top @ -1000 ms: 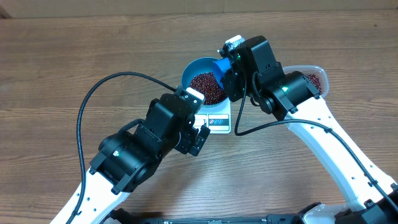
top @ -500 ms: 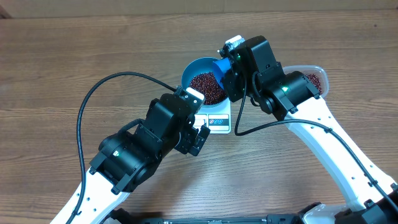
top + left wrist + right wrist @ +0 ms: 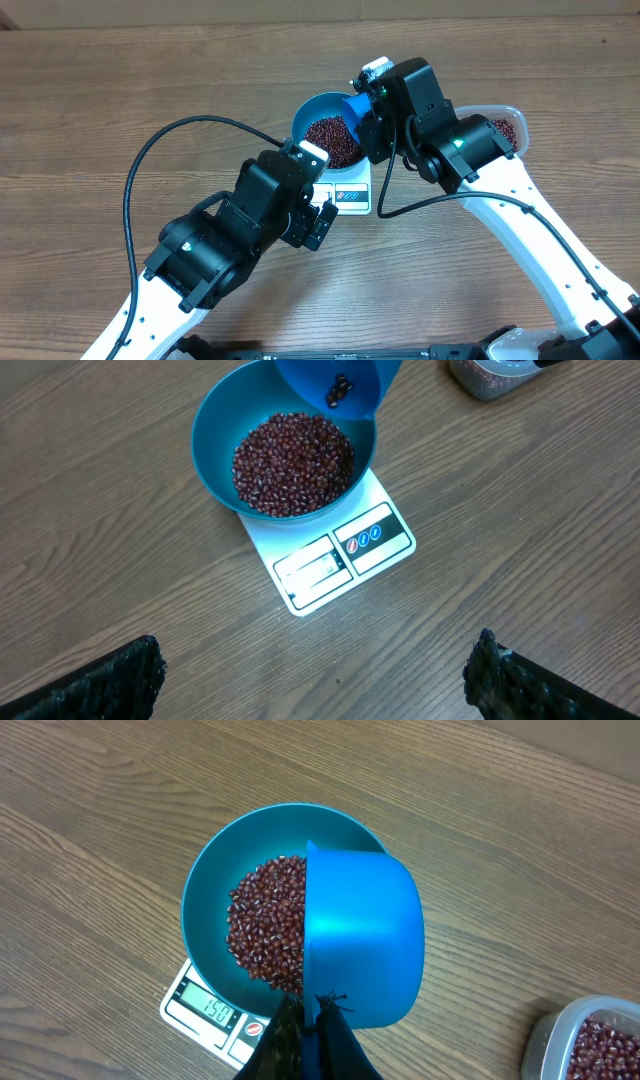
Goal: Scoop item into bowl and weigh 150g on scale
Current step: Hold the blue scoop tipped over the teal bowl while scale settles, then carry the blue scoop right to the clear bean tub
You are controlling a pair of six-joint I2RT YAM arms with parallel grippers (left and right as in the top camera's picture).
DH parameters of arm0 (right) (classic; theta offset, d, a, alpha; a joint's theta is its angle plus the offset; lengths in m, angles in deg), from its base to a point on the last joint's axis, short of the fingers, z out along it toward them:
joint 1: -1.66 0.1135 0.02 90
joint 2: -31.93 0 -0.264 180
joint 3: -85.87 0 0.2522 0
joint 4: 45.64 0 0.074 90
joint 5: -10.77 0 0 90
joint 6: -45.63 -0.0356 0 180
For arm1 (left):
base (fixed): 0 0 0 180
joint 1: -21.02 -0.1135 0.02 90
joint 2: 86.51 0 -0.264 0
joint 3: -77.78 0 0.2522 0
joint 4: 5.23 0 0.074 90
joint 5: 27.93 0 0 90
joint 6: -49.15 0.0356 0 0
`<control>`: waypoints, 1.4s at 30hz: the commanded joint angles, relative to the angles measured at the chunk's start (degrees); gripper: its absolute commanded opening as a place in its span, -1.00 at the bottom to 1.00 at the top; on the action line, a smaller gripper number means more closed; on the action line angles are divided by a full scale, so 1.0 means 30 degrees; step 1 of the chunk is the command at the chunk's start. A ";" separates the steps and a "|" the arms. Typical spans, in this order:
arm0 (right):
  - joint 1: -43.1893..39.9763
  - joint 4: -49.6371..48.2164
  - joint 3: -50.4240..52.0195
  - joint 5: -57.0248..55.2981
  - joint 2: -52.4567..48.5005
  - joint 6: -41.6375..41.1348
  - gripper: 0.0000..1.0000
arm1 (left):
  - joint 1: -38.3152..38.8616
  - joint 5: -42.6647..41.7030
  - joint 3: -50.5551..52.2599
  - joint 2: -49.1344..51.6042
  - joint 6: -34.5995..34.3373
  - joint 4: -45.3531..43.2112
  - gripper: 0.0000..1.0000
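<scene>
1. Where the bowl sits on the scale, upper centre of the overhead frame, we see beans heaped inside.
2. Right jaws clamp the scoop above it; left jaws stand apart, empty.

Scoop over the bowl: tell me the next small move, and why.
Probably level the scoop and lift it away: the scale display seems to read 150, and a few beans left in the scoop could spill into the bowl.
</scene>
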 commanded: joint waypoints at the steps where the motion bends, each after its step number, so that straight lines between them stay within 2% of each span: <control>1: -0.0109 -0.0124 -0.0328 0.0036 0.0007 -0.0044 -0.93 | -0.0029 -0.0233 0.0211 0.0066 -0.0270 0.0007 0.99; 21: -0.0109 -0.0131 -0.0328 0.0036 0.0007 -0.0204 -0.93 | -0.0029 -0.0240 0.0211 0.0066 -0.0270 0.0044 0.99; 34: -0.0182 -0.1005 -0.0364 0.1173 0.0015 -0.4517 -0.93 | -0.0029 -0.0233 0.0211 0.0080 -0.0270 0.0051 0.99; 42: -0.2390 -0.1647 -0.0401 0.1180 0.0087 -0.7912 -0.93 | -0.0029 -0.0233 0.0211 0.0080 -0.0262 0.0051 0.99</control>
